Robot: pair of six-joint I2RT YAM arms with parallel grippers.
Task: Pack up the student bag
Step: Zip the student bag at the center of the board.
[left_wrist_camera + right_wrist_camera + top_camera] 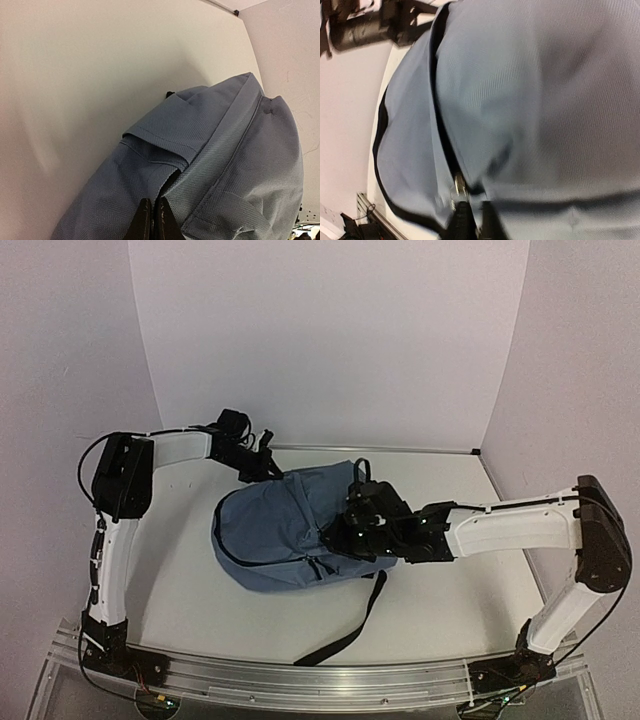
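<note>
Along the left side, seen from above: left arm [112, 550] of glossy white shells and black joints, rising from the ribbed aluminium rail [300, 672] and bending in toward the middle. At its end, left gripper [151, 204] pressed together on a fold of the student bag [280, 525] at the bag's far-left edge. Clear only from the wrist, though; overhead, just a black knot of hardware against blue. Up close, dark fingers side by side, a doubled hem of cloth running down into them. Fine diagonal weave, matte, dusty blue, with a flat stitched seam sweeping up toward a small dark mark [270, 111].

At the middle of the matte white table [190, 590]: bag slumped on its side, rounded like a soft teardrop. Black webbing strap [350, 625] trailing off its near side toward the rail — visible from above alone.

To the right, right gripper [476, 210] low over the bag's right half, dark fingers a slit apart, nothing seen between them. Blurred wrist picture: smooth blue cloth, black zip track [442, 135] curving down it, small metal zip pull [458, 184] just above the fingertips — too small to find from overhead. Farther right, right arm [510, 528] stretching back, white and boxy, to a black elbow at the table's right edge.
</note>
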